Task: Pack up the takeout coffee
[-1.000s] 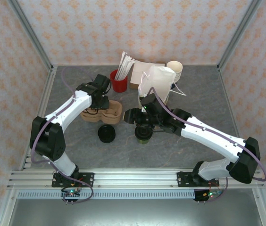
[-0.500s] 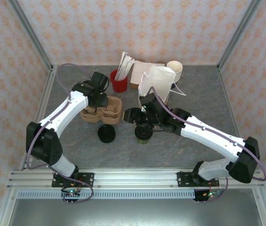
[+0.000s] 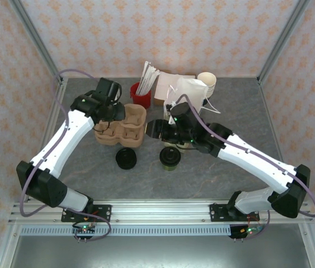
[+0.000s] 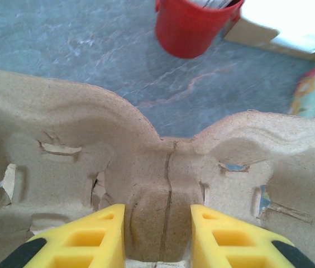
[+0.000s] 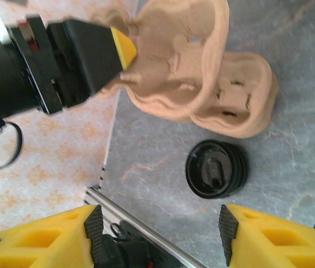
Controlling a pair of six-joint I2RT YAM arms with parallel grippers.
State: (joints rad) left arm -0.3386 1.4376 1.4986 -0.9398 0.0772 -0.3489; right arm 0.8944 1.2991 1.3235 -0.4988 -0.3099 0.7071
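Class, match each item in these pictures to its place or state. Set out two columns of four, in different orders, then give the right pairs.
Items:
1 pulp cup carrier
2 takeout coffee
3 red cup
4 cream paper cups

Places or states:
A stacked at the back, next to the white bag
B clamped in the left pincer
C holds white sticks
D stands lidded on the table, ungripped

Pairs: 1-B, 2-D, 3-C, 4-A

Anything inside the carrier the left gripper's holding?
No cups: both wells of the carrier look empty in the left wrist view. The left gripper pinches its centre ridge and covers the near edge.
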